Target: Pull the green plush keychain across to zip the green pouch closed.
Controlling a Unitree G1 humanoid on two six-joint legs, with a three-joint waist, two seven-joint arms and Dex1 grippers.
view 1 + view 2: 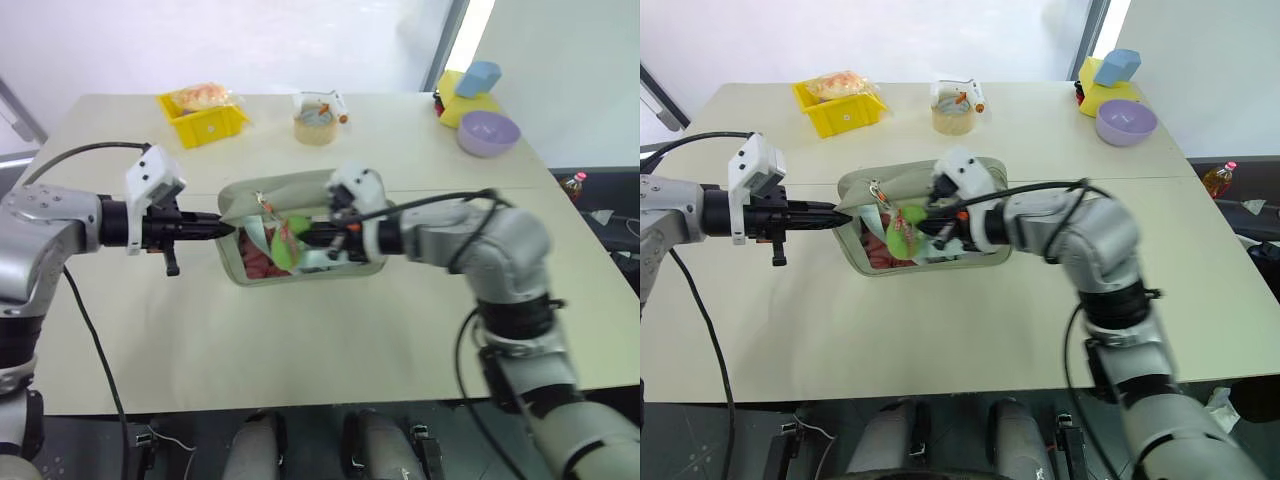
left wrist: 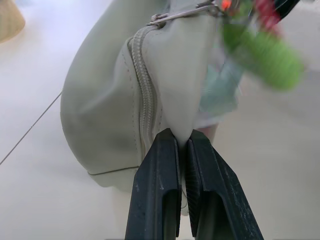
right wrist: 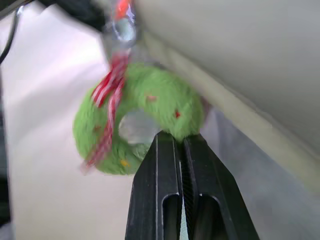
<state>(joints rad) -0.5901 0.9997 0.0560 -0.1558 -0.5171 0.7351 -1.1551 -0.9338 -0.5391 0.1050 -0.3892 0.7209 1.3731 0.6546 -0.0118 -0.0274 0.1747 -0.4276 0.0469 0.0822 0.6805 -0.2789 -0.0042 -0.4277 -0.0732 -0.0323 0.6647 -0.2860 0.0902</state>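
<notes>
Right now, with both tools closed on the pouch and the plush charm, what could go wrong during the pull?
1. The right tool pinches only the edge of the green plush keychain; it may slip out.
2. The left tool holds a thin fold of the grey-green pouch; the fabric could pull free.

At the far edge of the beige table (image 1: 330, 330) stand a yellow plastic bin (image 1: 205, 118), a tape roll (image 1: 314, 128) and a lilac bowl (image 1: 488, 133).
</notes>
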